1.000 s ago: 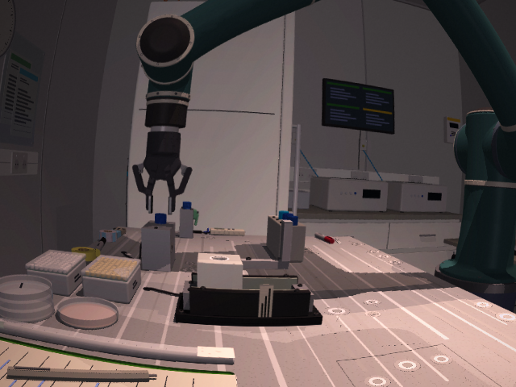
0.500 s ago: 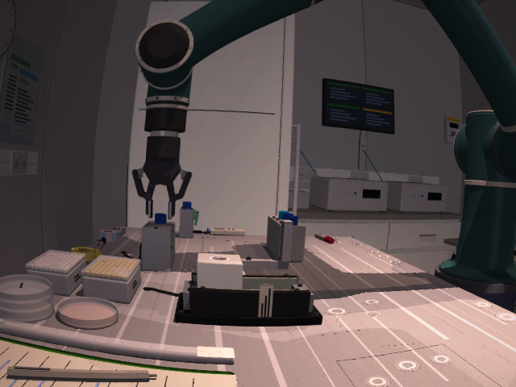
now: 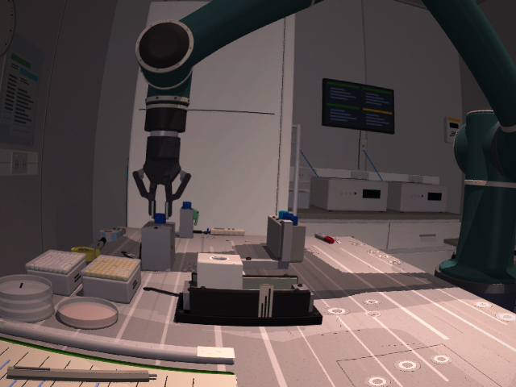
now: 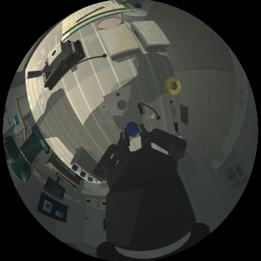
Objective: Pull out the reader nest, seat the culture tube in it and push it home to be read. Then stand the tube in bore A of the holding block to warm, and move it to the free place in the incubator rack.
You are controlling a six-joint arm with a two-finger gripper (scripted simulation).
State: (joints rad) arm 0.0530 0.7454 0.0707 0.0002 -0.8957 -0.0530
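My gripper [image 3: 160, 210] hangs straight down over the grey holding block [image 3: 158, 245] at the back left of the bench, and its fingers are closed on the blue cap of the culture tube [image 3: 159, 218], which stands upright in the block. In the wrist camera the cap [image 4: 132, 129] sits between my fingertips. The reader [image 3: 246, 291] stands in the middle of the bench with its white nest [image 3: 219, 270] on top. The incubator rack [image 3: 286, 238] stands behind it, with blue-capped tubes [image 3: 289, 216] in it.
Two tip boxes [image 3: 111, 277] stand left of the reader, with petri dishes [image 3: 86, 311] in front of them. A blue-capped bottle [image 3: 186, 220] stands just right of the block. A yellow tape roll [image 3: 85, 252] and a marker lie to its left. A grey tube [image 3: 116, 343] lies along the near edge.
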